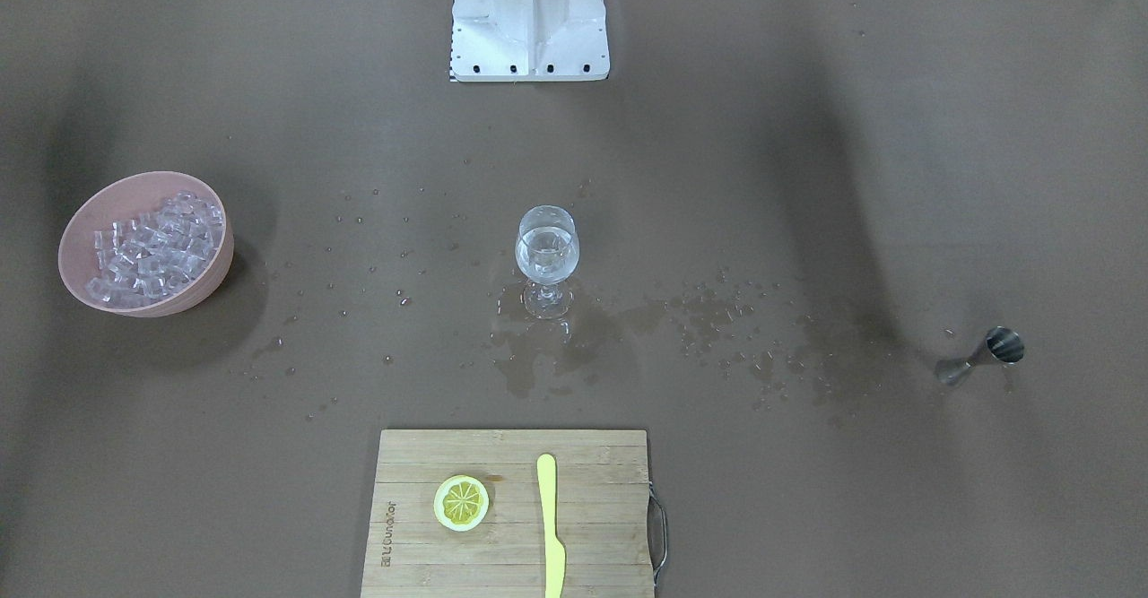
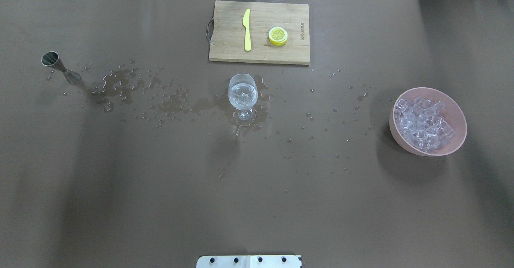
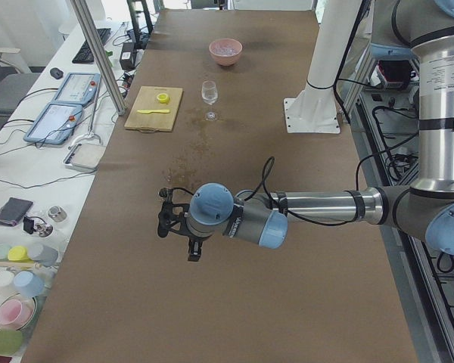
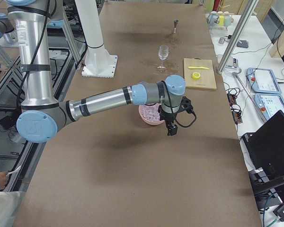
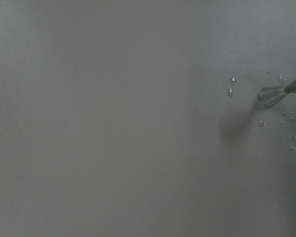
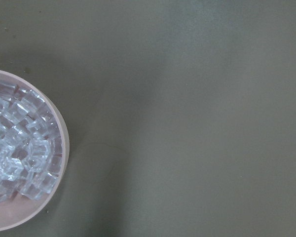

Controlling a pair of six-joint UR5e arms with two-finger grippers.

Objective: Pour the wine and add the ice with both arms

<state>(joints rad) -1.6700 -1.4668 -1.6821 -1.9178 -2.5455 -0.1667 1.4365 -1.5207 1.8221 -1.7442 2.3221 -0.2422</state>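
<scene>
Neither of my grippers shows in the overhead or front views. My left gripper [image 3: 178, 225] appears only in the left side view, hanging over bare table [image 2: 257, 203] at the near end, holding nothing, though I can't tell its opening. Same for my right gripper [image 4: 173, 124]: right side view only, just beside the pink bowl [image 2: 461, 117], holding nothing, opening can't be judged. Neither wrist camera shows any fingers. The left wrist view is blurry, with the steel jigger [image 5: 277, 93] cut off at its right edge among droplets. The right wrist view has the bowl cut by its left edge, with the ice [image 6: 19, 148] piled inside. At mid-table the wine glass [image 2: 242, 95] stands upright on a wet patch [image 2: 120, 79] that trails toward the jigger. The wine [image 1: 546, 253] sits low in its bowl, clear, and I can't make out whether any cubes are in it. Bowl and jigger are well apart, at opposite ends. Farthest out, the cutting board [image 2: 229, 53] carries a yellow knife [image 2: 247, 29] and a lemon slice [image 2: 278, 35]. The front view cuts off the board's far edge.
</scene>
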